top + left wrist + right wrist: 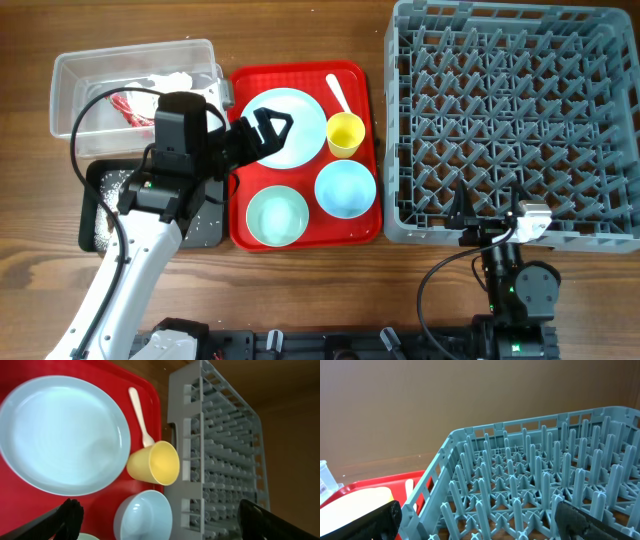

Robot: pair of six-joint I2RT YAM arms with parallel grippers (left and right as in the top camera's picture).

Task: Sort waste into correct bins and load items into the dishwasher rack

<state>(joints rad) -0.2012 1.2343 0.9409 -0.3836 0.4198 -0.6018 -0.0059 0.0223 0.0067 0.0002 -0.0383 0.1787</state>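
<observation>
Two open pincers: left pincer (277,136) over plate (305,112), right pincer (488,219) over rack's front edge.

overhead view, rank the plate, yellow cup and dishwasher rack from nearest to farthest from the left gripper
1. plate: directly under the left gripper, on the left part of the red tray.
2. yellow cup: right of the plate, by the tray's right edge.
3. dishwasher rack: beyond the tray, far right.
</observation>
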